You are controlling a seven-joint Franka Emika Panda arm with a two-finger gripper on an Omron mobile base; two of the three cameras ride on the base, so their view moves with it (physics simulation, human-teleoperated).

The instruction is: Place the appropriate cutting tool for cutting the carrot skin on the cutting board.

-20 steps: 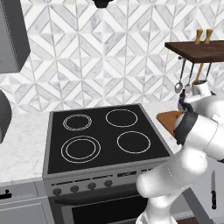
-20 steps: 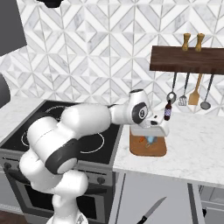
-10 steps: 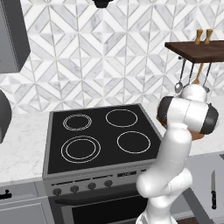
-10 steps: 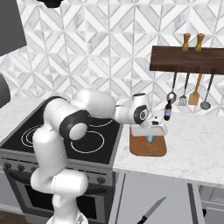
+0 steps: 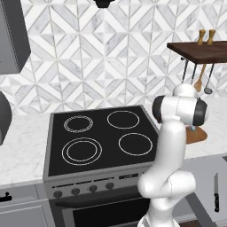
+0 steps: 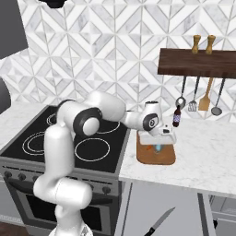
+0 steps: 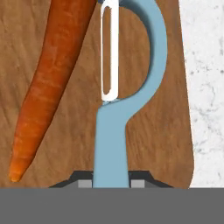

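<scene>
The peeler, light blue with a white slotted blade, sits with its handle between your two dark finger tips at the bottom of the hand view; the jaws are closed narrowly on that handle, so you are holding it; its curved head reaches out over the cutting board; whether the peeler touches the wood you cannot tell from this angle. The carrot lies on the same board just beside the peeler, to its left in the hand view, with its thin tip pointing back toward your fingers; the two run nearly side by side with a strip of bare wood between them. Beyond the board's rounded edge you see white marble counter.

In the right base view your gripper hangs low over the brown cutting board, which rests on the counter just beside the black stove; a small orange streak and a bit of blue show on the board under the hand. A small dark bottle stands near the board toward the wall; utensils hang under the dark wall shelf, and two wooden grinders stand on top of it. A black-handled knife lies well apart from the board, down below the counter's front edge.
</scene>
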